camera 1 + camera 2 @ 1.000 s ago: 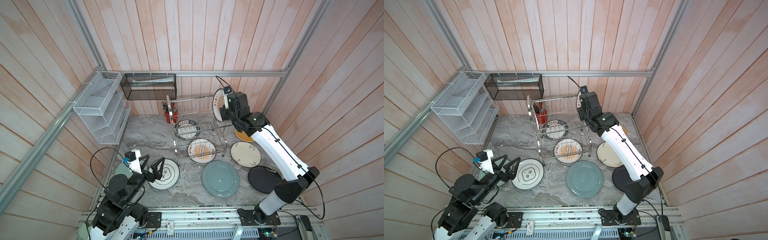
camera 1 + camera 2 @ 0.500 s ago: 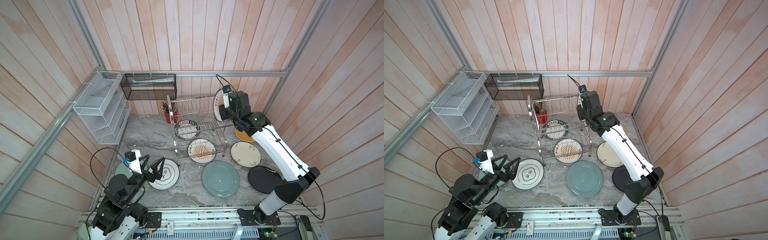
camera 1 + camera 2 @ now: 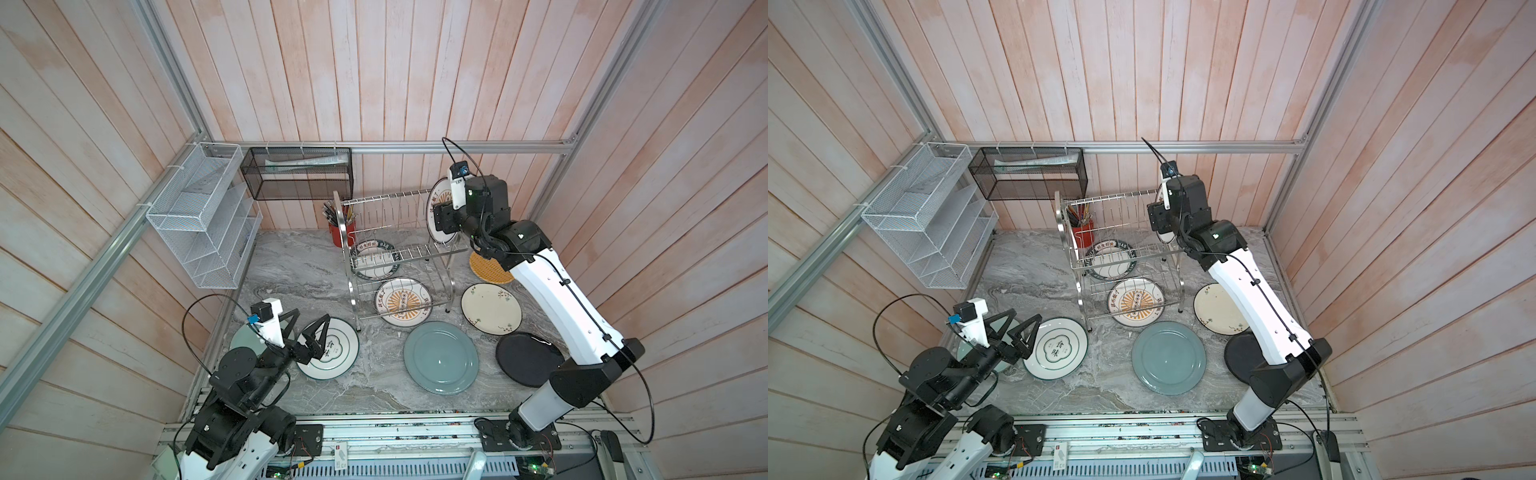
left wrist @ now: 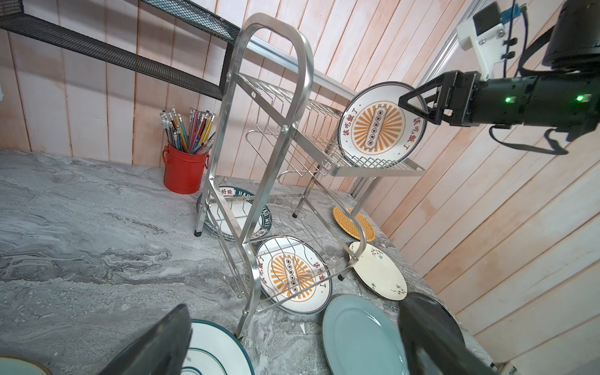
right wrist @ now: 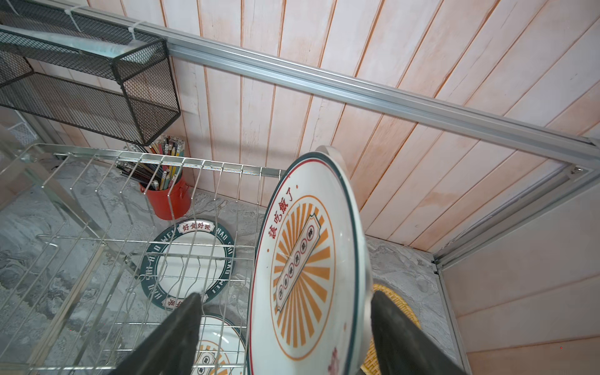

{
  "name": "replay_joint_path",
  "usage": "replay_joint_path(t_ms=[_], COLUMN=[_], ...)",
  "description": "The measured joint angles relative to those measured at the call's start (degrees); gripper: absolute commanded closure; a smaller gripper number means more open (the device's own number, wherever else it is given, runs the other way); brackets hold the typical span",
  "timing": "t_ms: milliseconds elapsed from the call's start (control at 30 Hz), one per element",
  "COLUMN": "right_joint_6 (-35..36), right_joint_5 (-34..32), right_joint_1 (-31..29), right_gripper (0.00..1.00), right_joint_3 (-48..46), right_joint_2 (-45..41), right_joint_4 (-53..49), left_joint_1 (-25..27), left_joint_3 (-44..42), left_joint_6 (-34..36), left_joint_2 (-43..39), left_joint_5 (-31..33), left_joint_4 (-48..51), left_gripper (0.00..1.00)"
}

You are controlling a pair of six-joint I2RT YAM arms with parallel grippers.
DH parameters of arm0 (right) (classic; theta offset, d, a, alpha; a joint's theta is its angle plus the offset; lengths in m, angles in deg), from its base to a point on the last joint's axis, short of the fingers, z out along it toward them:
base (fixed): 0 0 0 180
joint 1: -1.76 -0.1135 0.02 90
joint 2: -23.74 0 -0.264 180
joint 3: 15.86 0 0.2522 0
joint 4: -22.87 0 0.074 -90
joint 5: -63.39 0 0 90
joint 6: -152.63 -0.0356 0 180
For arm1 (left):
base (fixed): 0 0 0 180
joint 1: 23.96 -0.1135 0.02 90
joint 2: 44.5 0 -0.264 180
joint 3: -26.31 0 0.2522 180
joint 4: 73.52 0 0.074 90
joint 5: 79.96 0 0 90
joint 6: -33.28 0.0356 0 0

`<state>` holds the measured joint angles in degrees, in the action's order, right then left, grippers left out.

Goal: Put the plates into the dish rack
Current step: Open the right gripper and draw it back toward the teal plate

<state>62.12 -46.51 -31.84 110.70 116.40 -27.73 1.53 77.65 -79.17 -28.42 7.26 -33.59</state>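
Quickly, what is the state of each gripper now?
Left gripper: open, holding nothing.
Right gripper: open, jaws astride the sunburst plate standing in the dish rack.

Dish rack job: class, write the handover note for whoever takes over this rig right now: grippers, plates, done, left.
Right gripper: open, jaws straddling the sunburst plate standing in the upper tier of the dish rack.
Left gripper: open, hovering over the green-rimmed plate.
Done: that one plate racked.
Left: on the table lie a second sunburst plate and lettered plate under the rack, blue-grey plate, floral plate, black plate, pale green plate, woven disc.
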Motion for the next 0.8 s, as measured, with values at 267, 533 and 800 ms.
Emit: replay_joint_path(t_ms=[267,533,800], right_joint_6=[-4.68,-9.42,-11.74], right_joint_5=[5.16,9.22,12.94], right_joint_1=[-0.15,-0.87,-2.10], right_gripper=[0.04,0.02,0.02], right_joint_3=[-12.09,-31.39,-49.24], right_joint_2=[-14.16,-29.86,-37.24], right_joint_4=[5.81,13.66,18.43], left_joint_1=[0.52,1.64,1.64], left_joint_3=[0.00,0.02,-5.07], left_joint_6=[-1.31,-13.51,-34.91], left_joint_2=[1.42,6.10,3.78], left_joint_5=[0.48,5.53,11.32], left_joint_4=[0.13,6.95,16.06], left_gripper=[0.00,0.00,0.00])
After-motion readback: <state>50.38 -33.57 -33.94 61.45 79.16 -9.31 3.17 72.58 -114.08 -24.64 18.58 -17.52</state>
